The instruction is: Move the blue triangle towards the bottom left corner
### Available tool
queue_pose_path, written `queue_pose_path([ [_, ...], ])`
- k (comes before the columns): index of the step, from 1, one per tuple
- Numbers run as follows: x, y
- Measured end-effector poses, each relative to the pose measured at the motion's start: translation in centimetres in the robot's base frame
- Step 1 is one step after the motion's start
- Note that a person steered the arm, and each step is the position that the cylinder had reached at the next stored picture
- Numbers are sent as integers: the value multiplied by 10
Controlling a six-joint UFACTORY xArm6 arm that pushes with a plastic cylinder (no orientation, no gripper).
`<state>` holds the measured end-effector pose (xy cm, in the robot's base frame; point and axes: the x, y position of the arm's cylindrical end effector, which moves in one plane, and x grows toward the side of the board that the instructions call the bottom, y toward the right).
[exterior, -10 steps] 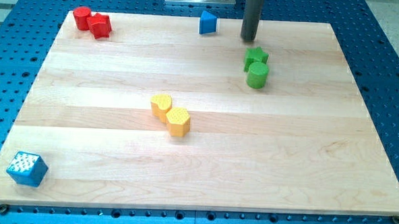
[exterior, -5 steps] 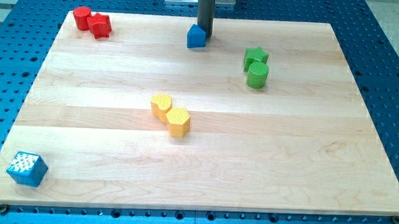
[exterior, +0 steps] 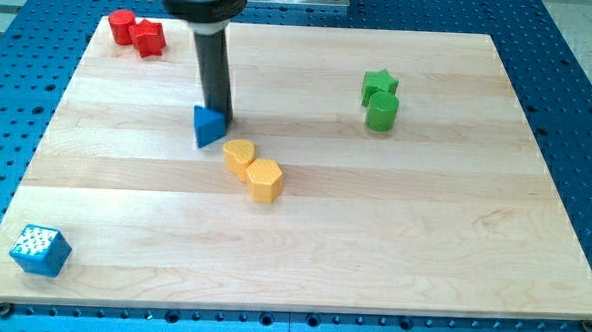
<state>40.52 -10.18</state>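
Note:
The blue triangle (exterior: 209,126) lies on the wooden board (exterior: 424,222), left of centre in the upper half. My tip (exterior: 219,116) stands right behind it, at its upper right edge, touching it. The dark rod rises from there toward the view's top. A yellow heart-shaped block (exterior: 239,156) lies just below and right of the triangle, a small gap apart.
A yellow hexagon (exterior: 264,180) touches the yellow heart. A green star (exterior: 380,86) and green cylinder (exterior: 381,113) sit at upper right. A red cylinder (exterior: 121,25) and red star (exterior: 148,38) sit at the top left corner. A blue cube (exterior: 40,250) sits at the bottom left corner.
My tip swept left behind the blue triangle at the top edge, then pushed it down and left to just above the yellow heart. Other blocks have not moved.

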Motion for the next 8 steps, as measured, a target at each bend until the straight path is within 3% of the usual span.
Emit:
queue_pose_path([
  [3, 104, -35],
  [6, 161, -59],
  [7, 162, -13],
  [8, 164, 135],
])
